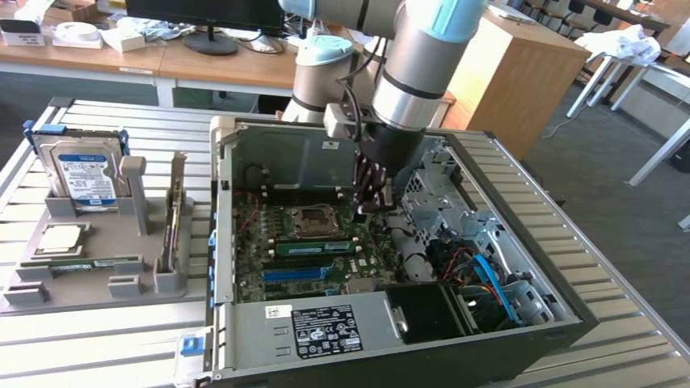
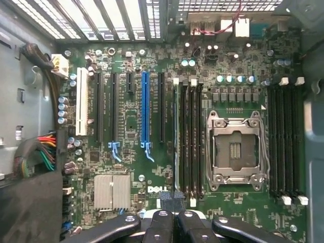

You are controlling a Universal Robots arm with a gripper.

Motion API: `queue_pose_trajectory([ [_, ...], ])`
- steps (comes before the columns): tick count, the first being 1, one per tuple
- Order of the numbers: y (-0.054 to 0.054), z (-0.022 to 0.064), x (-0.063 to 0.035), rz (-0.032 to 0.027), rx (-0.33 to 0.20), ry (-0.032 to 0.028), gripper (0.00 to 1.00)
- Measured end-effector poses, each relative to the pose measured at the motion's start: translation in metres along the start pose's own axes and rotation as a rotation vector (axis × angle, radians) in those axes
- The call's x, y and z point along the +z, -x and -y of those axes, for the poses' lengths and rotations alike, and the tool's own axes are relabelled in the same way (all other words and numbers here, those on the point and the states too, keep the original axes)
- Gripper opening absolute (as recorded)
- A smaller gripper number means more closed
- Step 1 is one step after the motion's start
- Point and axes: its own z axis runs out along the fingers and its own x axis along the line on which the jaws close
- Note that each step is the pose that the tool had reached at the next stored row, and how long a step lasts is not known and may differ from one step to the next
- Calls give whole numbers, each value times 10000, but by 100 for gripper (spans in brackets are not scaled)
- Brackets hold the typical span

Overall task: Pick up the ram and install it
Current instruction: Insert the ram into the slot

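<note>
Open computer case (image 1: 286, 153) holds the ram (image 1: 313, 246), seated on the motherboard (image 1: 250, 242)

Open computer case (image 1: 291, 153), motherboard (image 2: 243, 202), hard drive (image 1: 86, 174), grey holder (image 1: 86, 284)

The word "DELL" (image 2: 157, 189) stands in white letters on the green motherboard (image 2: 243, 205), and this is the one text that can be read. The black sticker (image 1: 326, 331) on the computer case and the blue-white label (image 1: 86, 174) on the hard drive carry print too small to read.
</note>
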Motion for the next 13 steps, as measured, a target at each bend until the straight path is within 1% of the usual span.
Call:
queue_pose_trajectory([
  [7, 2, 8, 128, -6, 0, 34, 10],
  [10, 3, 11, 182, -9, -1, 59, 10],
  [11, 3, 12, 199, -16, 0, 70, 10],
  [13, 3, 13, 210, -30, -2, 129, 10],
])
